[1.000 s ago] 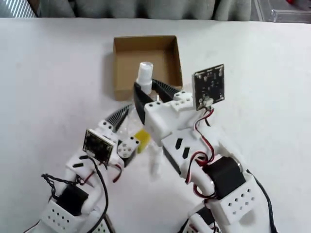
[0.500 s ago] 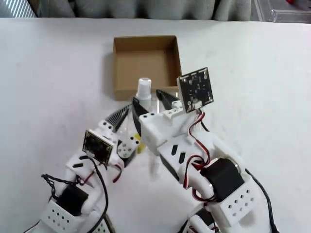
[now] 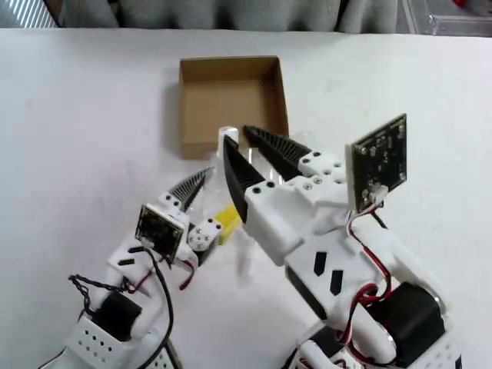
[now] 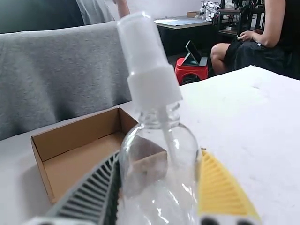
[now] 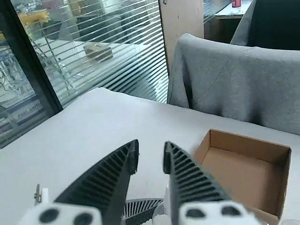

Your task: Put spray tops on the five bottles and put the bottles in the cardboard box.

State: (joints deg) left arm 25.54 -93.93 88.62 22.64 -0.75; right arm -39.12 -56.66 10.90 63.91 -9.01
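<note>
A clear bottle [image 4: 159, 173] stands upright with a white spray top [image 4: 147, 61] on its neck. My left gripper [image 4: 159, 161] is shut on the bottle's body, one black ribbed finger and one yellow finger on either side. In the high view the left gripper [image 3: 211, 200] holds the bottle [image 3: 214, 184] just in front of the cardboard box [image 3: 231, 100]. My right gripper [image 3: 238, 136] hangs above the spray top [image 3: 227, 135], open, with nothing between its black fingers [image 5: 187, 183]. The right gripper [image 5: 151, 144] looks down past its tips to the box [image 5: 243, 164], which holds nothing.
The white table [image 3: 92, 115] spreads wide to the left and right of the box. Both arms crowd the near middle of the table. A grey cloth [image 4: 56, 70] hangs behind the table's far edge.
My right gripper has let go of the spray top, opened and lifted up and back. The top stays on the bottle in the left gripper, which has kept still.
</note>
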